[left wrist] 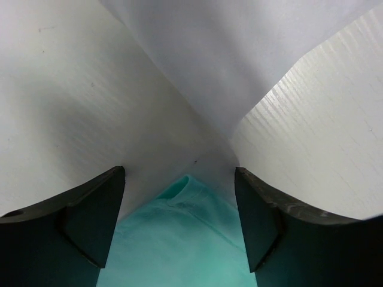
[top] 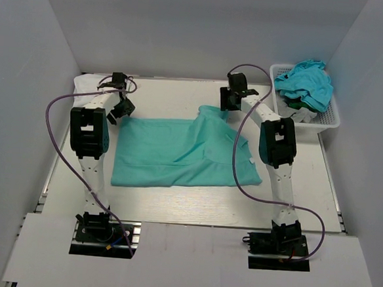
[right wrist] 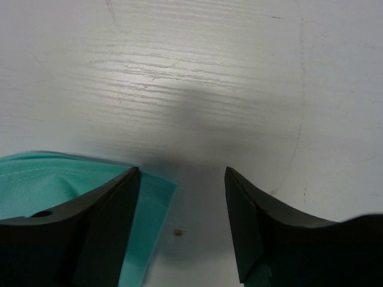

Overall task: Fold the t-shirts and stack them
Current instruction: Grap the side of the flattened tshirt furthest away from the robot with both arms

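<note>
A mint-green t-shirt (top: 184, 153) lies spread flat on the middle of the table. My left gripper (top: 120, 111) is open over its back left corner. In the left wrist view that corner (left wrist: 179, 239) lies between the open fingers (left wrist: 179, 221). My right gripper (top: 231, 103) is open at the shirt's back right sleeve. In the right wrist view the sleeve edge (right wrist: 54, 179) lies under the left finger, with its corner reaching in between the fingers (right wrist: 182, 221). Turquoise-blue t-shirts (top: 306, 82) are piled in the basket. A white cloth (top: 84, 83) lies at the back left.
The white mesh basket (top: 329, 119) stands at the back right corner, with white fabric (top: 297, 111) under the turquoise pile. Grey walls close in the table on the left, back and right. Purple cables loop beside both arms.
</note>
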Action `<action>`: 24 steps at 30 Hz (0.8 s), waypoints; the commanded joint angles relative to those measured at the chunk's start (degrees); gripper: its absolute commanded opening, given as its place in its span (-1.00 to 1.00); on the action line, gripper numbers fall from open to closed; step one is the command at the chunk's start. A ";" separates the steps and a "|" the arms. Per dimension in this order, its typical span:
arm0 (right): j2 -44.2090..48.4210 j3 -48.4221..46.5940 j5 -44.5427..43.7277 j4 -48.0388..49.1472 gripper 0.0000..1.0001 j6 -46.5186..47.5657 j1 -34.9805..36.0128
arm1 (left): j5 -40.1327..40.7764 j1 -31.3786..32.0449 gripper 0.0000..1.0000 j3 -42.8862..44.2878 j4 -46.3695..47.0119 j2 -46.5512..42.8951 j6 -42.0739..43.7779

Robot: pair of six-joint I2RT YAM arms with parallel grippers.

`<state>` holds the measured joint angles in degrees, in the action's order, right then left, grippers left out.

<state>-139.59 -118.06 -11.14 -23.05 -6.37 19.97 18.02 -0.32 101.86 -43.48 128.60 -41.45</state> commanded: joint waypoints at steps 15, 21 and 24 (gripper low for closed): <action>-3.50 -0.33 -2.48 9.13 -1.00 5.49 0.69 | -6.07 -0.30 -0.83 -0.61 4.02 2.54 2.87; 1.33 1.86 -5.91 25.65 -1.00 13.56 0.60 | -6.07 -0.30 -1.00 0.36 4.11 3.77 4.10; 4.15 5.12 -5.13 34.28 -1.00 17.60 0.69 | -5.28 -0.30 -1.00 -1.05 6.21 2.54 4.10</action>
<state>-140.62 -114.93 -14.76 -2.26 5.04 20.95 14.00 -0.64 102.80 -37.91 129.86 -37.89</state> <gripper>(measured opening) 0.009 0.064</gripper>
